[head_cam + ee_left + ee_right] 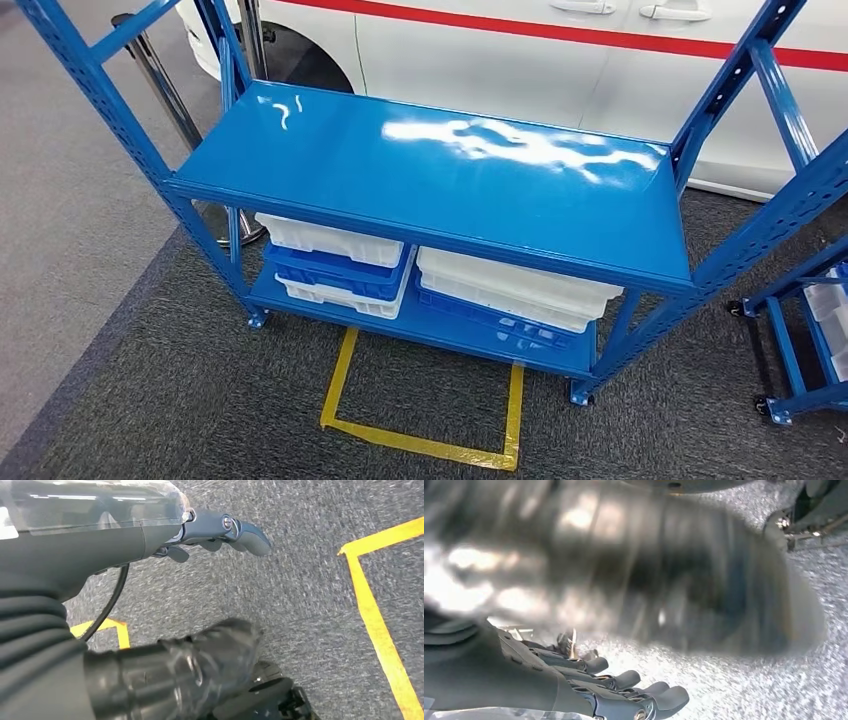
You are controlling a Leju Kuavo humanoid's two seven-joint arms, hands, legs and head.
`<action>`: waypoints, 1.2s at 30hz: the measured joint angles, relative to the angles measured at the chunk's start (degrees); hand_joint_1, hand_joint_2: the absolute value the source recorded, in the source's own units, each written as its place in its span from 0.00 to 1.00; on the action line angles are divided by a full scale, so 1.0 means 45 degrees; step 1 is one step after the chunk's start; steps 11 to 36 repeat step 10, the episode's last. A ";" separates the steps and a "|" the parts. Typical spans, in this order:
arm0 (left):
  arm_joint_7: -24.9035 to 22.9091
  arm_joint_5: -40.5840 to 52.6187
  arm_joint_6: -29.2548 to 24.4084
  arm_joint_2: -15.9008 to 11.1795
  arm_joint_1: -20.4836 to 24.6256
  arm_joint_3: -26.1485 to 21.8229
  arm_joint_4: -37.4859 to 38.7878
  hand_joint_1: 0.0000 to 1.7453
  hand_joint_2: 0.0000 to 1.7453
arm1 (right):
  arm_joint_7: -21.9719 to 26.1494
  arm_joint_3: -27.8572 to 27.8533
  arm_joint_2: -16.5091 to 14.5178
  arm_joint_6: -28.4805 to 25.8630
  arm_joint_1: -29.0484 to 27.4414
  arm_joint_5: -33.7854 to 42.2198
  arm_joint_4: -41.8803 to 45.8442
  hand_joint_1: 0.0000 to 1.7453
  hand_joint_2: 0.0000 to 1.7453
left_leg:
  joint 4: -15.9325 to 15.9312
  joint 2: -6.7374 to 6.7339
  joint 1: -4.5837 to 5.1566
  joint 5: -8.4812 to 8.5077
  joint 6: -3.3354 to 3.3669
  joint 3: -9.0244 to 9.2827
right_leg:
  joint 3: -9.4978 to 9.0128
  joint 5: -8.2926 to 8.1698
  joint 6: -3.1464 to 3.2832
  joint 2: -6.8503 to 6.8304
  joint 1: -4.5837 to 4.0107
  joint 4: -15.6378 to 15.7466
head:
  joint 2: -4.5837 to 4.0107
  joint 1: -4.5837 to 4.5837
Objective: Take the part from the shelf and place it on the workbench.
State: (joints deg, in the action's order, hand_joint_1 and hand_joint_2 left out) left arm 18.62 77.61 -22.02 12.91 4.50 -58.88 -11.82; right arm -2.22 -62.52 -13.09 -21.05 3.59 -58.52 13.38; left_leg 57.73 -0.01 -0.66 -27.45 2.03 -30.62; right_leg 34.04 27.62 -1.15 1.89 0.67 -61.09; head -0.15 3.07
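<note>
I face a blue shelf (430,175) with a bare glossy top; white and blue trays (420,275) are stacked on its lower level. I cannot make out the part. My left hand (220,532) and right hand (624,690) hang over grey carpet, fingers spread, holding nothing. Yellow tape (425,435) marks the floor before the shelf's front edge.
</note>
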 joint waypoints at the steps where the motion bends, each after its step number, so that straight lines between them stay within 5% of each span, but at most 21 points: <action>1: -0.0005 0.0002 0.0004 0.0002 0.0003 0.0010 0.0000 0.00 1.00 | -0.0023 0.0002 -0.0001 -0.0007 0.0002 -0.0013 -0.0001 0.00 1.00 | -0.0047 -0.0046 -0.0018 0.0045 0.0072 0.0015 | 0.0244 0.0360 -0.0043 -0.0102 0.0013 -0.0559 | 0.0000 0.0005; 3: -0.0007 0.0002 0.0012 0.0002 -0.0011 0.0024 0.0000 0.00 1.00 | -0.0050 0.0007 -0.0001 -0.0015 0.0006 -0.0023 -0.0005 0.00 1.00 | -0.0047 -0.0130 0.0007 0.0059 0.0122 -0.0014 | 0.0982 0.1185 -0.0116 -0.0240 0.0028 -0.2147 | 0.0000 0.0009; 5: -0.0011 -0.0001 0.0019 0.0002 -0.0030 0.0029 0.0000 0.00 1.00 | -0.0059 0.0013 -0.0001 -0.0021 -0.0002 -0.0047 -0.0008 0.00 1.00 | -0.0030 -0.0208 0.0022 0.0052 0.0123 -0.0029 | 0.1380 0.1371 -0.0160 -0.0273 0.0042 -0.3028 | 0.0000 0.0007; 6: -0.0012 -0.0002 0.0022 0.0002 -0.0030 0.0033 0.0000 0.00 1.00 | -0.0063 0.0016 -0.0001 -0.0025 -0.0011 -0.0065 -0.0010 0.00 1.00 | -0.0015 -0.0226 0.0013 0.0041 0.0123 -0.0027 | 0.1241 0.1103 -0.0176 -0.0286 0.0056 -0.2778 | 0.0000 0.0010; 8: -0.0012 -0.0005 0.0035 0.0001 -0.0022 0.0046 0.0000 0.00 1.00 | -0.0063 0.0019 -0.0003 -0.0038 -0.0026 -0.0088 -0.0011 0.00 1.00 | 0.0077 -0.0237 0.0011 -0.0021 0.0095 -0.0029 | 0.0426 0.0293 -0.0332 -0.0332 0.0143 -0.1190 | 0.0000 0.0011; 10: -0.0010 -0.0006 0.0051 -0.0009 -0.0011 0.0055 0.0000 0.00 1.00 | -0.0061 0.0020 -0.0029 -0.0052 -0.0022 -0.0080 -0.0018 0.00 1.00 | 0.0233 -0.0224 0.0060 -0.0136 0.0046 -0.0094 | -0.0157 -0.0094 -0.0450 -0.0326 0.0219 -0.0005 | 0.0000 0.0009; 36: -0.0010 -0.0006 0.0051 -0.0009 -0.0011 0.0055 0.0000 0.00 1.00 | -0.0061 0.0020 -0.0029 -0.0052 -0.0022 -0.0080 -0.0018 0.00 1.00 | 0.0233 -0.0224 0.0060 -0.0136 0.0046 -0.0094 | -0.0157 -0.0094 -0.0450 -0.0326 0.0219 -0.0005 | 0.0000 0.0009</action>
